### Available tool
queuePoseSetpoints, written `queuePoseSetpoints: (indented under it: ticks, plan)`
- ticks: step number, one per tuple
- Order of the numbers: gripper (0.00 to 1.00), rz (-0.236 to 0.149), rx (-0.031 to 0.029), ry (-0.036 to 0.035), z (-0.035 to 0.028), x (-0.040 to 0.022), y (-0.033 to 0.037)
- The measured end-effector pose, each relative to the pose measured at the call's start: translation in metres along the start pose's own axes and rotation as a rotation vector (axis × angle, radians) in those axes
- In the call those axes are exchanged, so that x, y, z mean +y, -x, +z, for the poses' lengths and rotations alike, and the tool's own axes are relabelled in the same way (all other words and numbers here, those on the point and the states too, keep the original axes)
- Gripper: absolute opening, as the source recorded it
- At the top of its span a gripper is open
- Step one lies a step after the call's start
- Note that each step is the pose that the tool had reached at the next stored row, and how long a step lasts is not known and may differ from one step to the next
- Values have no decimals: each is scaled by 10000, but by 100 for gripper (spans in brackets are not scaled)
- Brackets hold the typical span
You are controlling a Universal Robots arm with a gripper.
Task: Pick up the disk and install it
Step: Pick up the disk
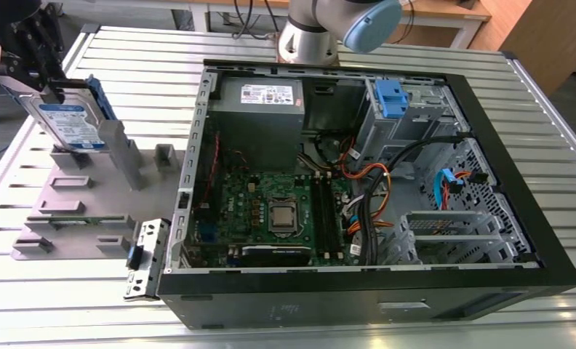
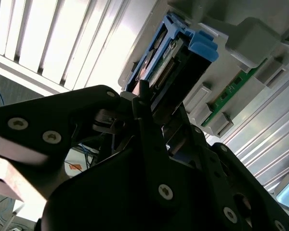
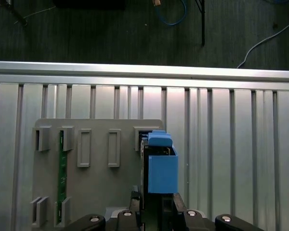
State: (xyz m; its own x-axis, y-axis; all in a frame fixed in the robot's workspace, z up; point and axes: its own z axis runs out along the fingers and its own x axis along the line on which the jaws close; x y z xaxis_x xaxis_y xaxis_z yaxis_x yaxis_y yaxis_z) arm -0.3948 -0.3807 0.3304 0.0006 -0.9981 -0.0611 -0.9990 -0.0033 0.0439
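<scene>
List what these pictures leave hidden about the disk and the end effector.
Exterior view: the end effector is cut off by the picture's top edge.
Exterior view: the lower end of the disk is hidden by a slot block of the grey holder.
Second wrist view: the end effector's black body covers most of the disk.
First wrist view: the disk shows edge-on, so its label is out of sight.

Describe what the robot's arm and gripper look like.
The arm is a silver-grey tube with rounded joints, one closed by a pale blue cap. The gripper is matte black, built of flat angular plates and linkages fastened with silver screw heads.
</scene>
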Motion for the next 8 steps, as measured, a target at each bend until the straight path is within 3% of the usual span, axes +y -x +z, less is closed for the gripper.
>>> queuePoseSetpoints:
  ticks: [8]
  plan:
    - [35,0,0,-1,1,0,0]
